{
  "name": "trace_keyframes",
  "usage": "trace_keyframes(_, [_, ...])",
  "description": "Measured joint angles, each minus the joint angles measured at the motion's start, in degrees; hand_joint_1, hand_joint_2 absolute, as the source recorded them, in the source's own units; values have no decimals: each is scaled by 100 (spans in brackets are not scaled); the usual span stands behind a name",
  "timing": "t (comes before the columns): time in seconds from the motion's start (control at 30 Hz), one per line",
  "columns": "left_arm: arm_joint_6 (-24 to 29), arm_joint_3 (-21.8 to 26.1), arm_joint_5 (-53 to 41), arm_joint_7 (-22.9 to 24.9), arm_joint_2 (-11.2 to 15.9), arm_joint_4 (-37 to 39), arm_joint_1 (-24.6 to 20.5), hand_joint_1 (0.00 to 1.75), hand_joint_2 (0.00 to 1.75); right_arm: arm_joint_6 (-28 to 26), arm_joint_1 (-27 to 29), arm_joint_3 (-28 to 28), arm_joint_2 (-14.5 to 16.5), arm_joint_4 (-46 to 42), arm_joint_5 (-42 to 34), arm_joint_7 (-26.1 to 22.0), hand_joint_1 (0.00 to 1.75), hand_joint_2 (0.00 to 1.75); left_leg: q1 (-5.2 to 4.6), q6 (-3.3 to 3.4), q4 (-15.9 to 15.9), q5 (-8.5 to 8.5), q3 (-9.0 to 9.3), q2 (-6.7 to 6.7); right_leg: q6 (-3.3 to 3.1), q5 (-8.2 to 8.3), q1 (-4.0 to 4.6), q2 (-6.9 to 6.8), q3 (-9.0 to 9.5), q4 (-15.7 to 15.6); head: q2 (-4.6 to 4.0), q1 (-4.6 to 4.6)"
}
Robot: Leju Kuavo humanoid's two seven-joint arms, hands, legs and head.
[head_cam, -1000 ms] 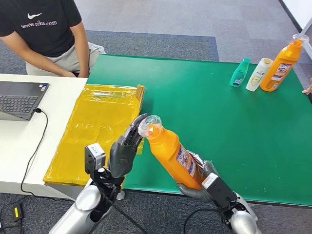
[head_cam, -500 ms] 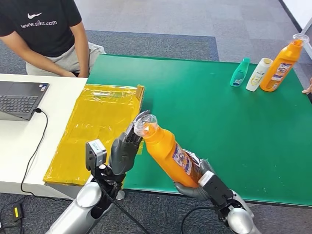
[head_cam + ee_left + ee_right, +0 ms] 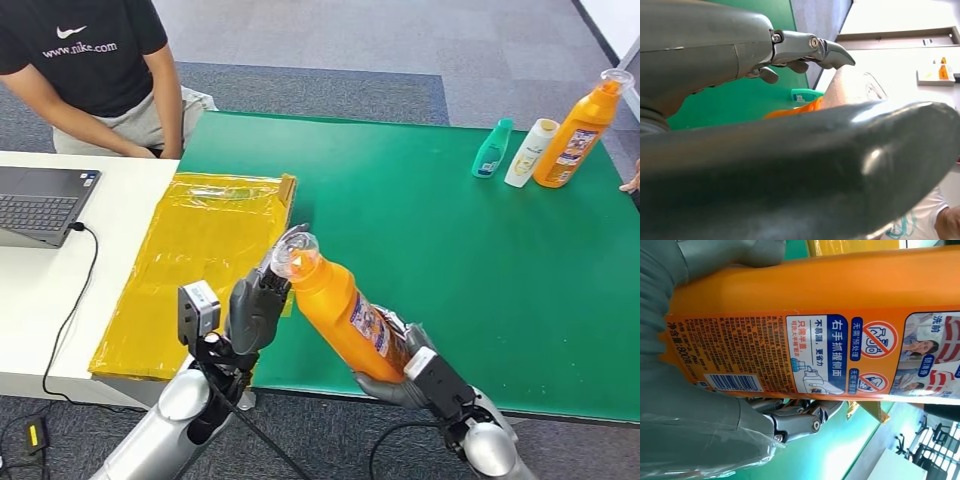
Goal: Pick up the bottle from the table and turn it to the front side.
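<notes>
Orange bottle [image 3: 343, 312] tilted, clear cap up-left toward left hand [image 3: 253, 310] fingers, base clasped in right hand [image 3: 392, 375].

Orange bottle [image 3: 340, 312] with clear cap [image 3: 293, 250], off the table, tilted; cap end up and toward yellow bag side, base low. Printed label with barcode and small text faces the right wrist camera [image 3: 791, 355].

Our head camera looks down from high up at the green table [image 3: 468, 250]. Our two wrist cameras sit very close behind each hand. All three of our cameras see the orange bottle [image 3: 343, 315] [image 3: 791, 111] [image 3: 821, 285].
</notes>
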Motion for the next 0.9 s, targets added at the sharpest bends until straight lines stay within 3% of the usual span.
trace_keyframes(0.1, [-4, -7, 53, 1, -16, 30, -11, 0, 0, 6, -19, 19, 0, 7, -24, 6, 175, 175, 0, 0, 0, 0, 0, 0, 0, 0, 0, 0, 0, 0, 0, 0])
trace_keyframes(0.23, [-48, -21, 133, 2, -40, 78, -27, 0, 175, 13, -48, 38, 0, 38, -86, 33, 175, 175, 0, 0, 0, 0, -1, 0, 0, 0, 0, 0, -1, 0, 0, 0])
trace_keyframes(0.9, [-110, -121, 218, 15, -41, 198, -121, 0, 175, 23, -173, 128, 0, 247, -111, 54, 175, 175, 0, 0, 0, 0, -3, 0, 0, 0, 0, 0, -2, 0, 0, 0])
